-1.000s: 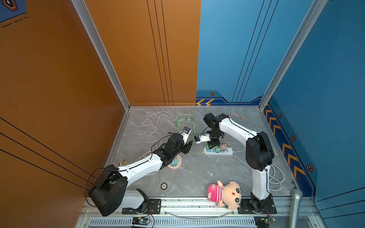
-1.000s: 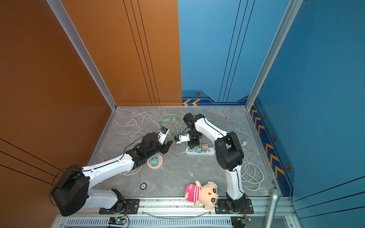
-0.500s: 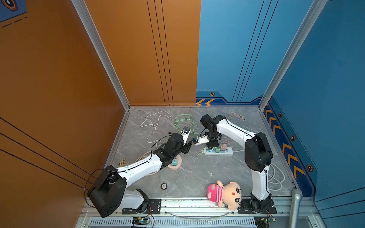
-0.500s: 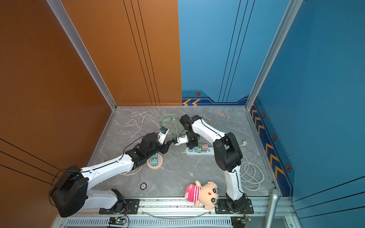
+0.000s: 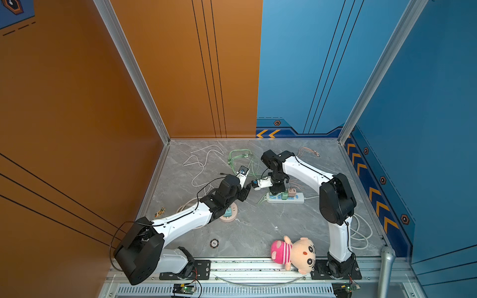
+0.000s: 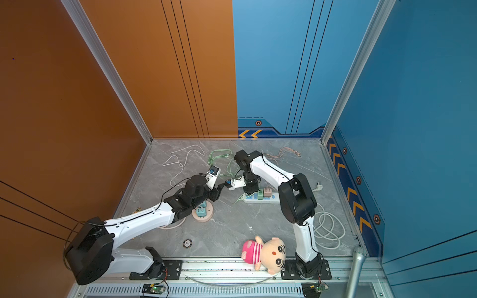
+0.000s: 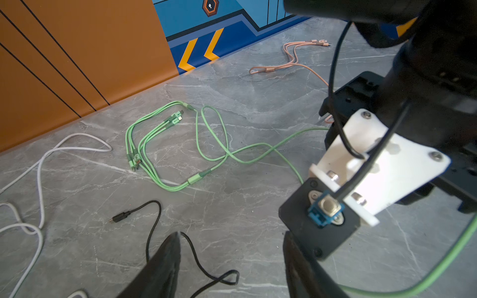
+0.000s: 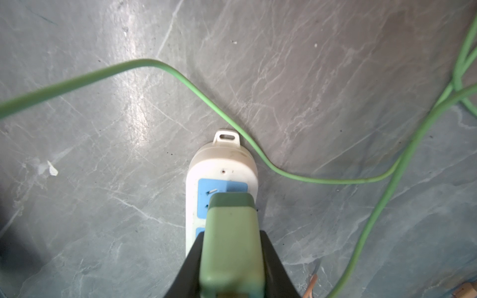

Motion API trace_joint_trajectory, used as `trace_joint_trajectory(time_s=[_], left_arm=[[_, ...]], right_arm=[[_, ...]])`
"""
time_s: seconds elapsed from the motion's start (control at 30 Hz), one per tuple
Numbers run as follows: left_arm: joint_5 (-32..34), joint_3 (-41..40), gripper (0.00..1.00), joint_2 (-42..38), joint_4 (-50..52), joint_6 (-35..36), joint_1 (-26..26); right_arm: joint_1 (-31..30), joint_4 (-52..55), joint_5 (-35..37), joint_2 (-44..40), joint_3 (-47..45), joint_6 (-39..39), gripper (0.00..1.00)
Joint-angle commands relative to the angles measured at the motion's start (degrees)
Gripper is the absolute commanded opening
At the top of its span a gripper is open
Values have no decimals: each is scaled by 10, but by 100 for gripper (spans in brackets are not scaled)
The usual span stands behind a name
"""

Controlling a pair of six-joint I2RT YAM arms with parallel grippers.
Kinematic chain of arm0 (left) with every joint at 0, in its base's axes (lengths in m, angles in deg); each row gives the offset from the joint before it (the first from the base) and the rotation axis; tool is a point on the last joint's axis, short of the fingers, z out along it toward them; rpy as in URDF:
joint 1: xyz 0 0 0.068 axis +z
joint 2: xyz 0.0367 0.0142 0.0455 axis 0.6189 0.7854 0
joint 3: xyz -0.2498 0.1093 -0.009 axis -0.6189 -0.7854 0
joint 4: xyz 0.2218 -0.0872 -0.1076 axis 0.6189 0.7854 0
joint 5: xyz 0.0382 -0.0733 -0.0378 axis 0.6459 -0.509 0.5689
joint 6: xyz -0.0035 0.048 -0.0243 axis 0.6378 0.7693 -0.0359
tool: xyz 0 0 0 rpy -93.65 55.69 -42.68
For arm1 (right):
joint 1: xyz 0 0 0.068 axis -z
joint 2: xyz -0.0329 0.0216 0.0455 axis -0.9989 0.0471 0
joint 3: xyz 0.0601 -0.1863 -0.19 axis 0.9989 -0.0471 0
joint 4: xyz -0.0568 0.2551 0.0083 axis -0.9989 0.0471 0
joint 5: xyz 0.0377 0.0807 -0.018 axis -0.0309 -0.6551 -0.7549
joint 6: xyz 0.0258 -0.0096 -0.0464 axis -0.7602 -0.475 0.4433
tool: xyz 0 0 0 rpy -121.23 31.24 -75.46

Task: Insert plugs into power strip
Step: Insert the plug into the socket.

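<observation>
Right wrist view: mint green plug [image 8: 229,219] pinched between the right gripper's [image 8: 232,247] fingers, right over the end blue socket of the white power strip [image 8: 222,167]; can't tell if it's seated. Left gripper [image 7: 231,237] hangs with fingers spread, gripping nothing, above a black cable [image 7: 152,232]. Grey marbled tabletop [image 7: 232,103], orange wall [image 5: 77,103], blue wall [image 5: 309,64] with yellow chevrons [image 5: 268,133]; the disc [image 5: 214,243] by the front rail has print too small to read.

The white power strip [image 5: 298,198], with blue socket faces, is lying flat. A mint green plug [image 6: 260,194] and a pale pink plug [image 6: 268,192] are standing upright in it, side by side. A second mint green plug [image 8: 232,245] is being held at its end socket. Two teal-blue plugs [image 6: 200,212] are sitting on a round beige base [image 6: 206,219].
</observation>
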Motion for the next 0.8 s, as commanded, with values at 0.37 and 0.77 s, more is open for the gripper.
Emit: trace_joint_trajectory(time_s=[0.37,0.77], left_arm=[[46,12,64,9,33,18,-13],[53,6,64,-3,35,18,-14]], right_arm=[[-12,14,39,17,-11,-5,0],[-8,13,38,60,1,-20,0]])
